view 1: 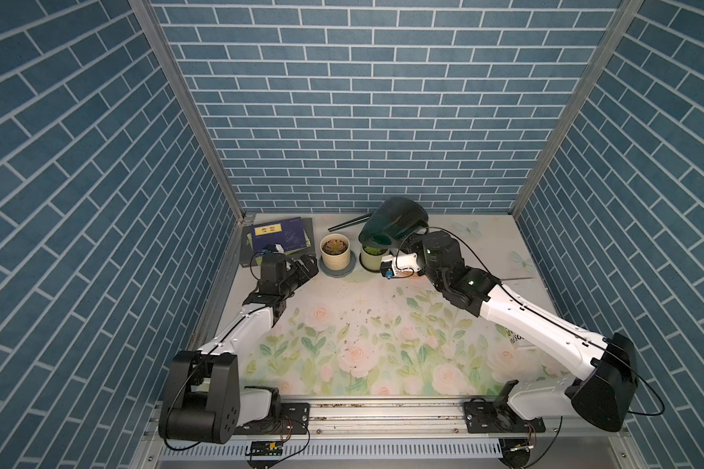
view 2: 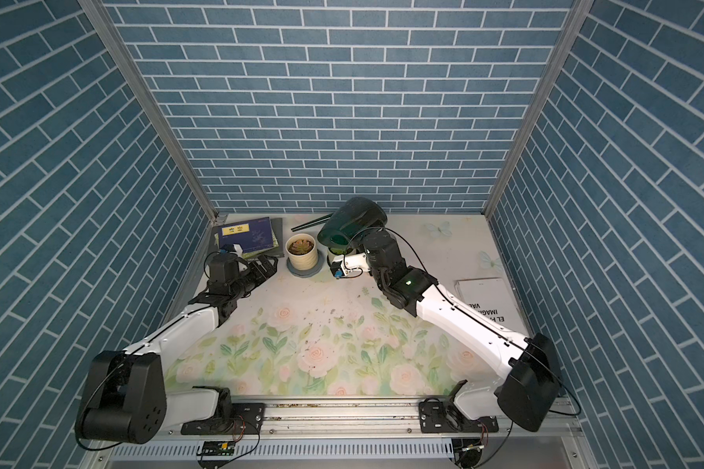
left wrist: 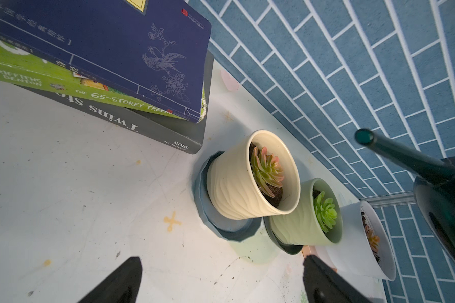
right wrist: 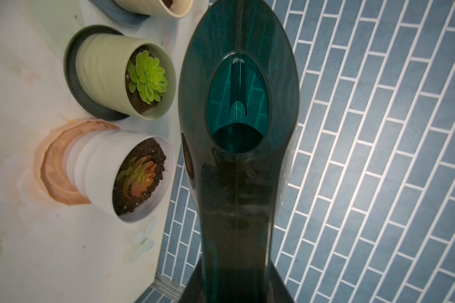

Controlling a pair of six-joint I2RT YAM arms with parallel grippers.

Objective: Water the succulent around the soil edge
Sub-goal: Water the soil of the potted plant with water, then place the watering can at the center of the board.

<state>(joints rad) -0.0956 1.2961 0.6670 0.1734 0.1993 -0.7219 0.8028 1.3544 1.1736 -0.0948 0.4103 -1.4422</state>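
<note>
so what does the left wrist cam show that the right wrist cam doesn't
Only the left wrist view: the stack of books, the spout tip of the dark green watering can, and the open left gripper. Only the right wrist view: the can's fill opening, seen down its body. Both: the green pot with its bright green succulent, the white pot, and the can itself.
</note>
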